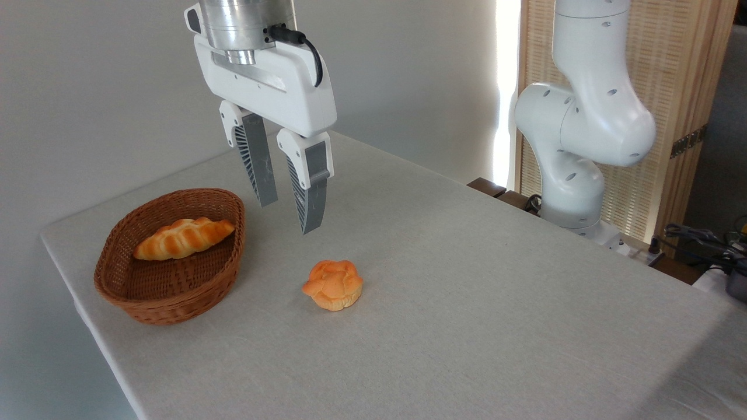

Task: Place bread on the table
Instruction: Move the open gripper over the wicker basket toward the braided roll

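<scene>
The table (478,303), covered in plain light grey-beige cloth, fills the foreground and runs back to a far corner behind the arm. Above it hangs the gripper (289,217), fingers pointing down and tilted slightly, the jaws fully open with nothing between them. Its grey ribbed fingers (309,198) end clear of the cloth, up in the air.

The bread (184,238), a braided golden-orange loaf with tapered ends, lies to the left of the gripper and lower in the picture, well apart from the fingertips. It rests inside the wicker basket (175,303), a brown oval one, leaning lengthwise along the basket's back wall, its right end up near the rim on the side closest to the gripper. The left finger's tip hangs just beyond that right rim of the basket, not over the loaf itself.

Below the gripper and a little to the right, a round flower-shaped orange bun (334,284) sits directly on the cloth, near the basket but not touching it.

Further right, at the table's far edge, the white robot arm (583,128) rises from its base in thick rounded joints, in front of a slatted wooden screen (683,70). Some dark cables (700,239) lie at the right edge of the view.
</scene>
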Robot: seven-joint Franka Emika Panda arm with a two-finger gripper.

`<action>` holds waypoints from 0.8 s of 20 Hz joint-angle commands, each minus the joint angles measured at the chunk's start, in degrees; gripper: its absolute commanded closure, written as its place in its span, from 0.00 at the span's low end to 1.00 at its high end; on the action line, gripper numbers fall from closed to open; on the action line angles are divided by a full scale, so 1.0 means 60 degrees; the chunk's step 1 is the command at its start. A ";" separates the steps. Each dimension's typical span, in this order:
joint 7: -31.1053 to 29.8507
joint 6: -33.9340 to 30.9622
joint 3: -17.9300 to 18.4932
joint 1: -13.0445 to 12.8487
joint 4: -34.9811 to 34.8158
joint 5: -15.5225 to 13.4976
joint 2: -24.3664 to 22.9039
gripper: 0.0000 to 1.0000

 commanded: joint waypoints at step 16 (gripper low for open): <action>-0.0112 0.0504 -0.0601 -0.0147 0.0142 -0.1183 0.0356 0.00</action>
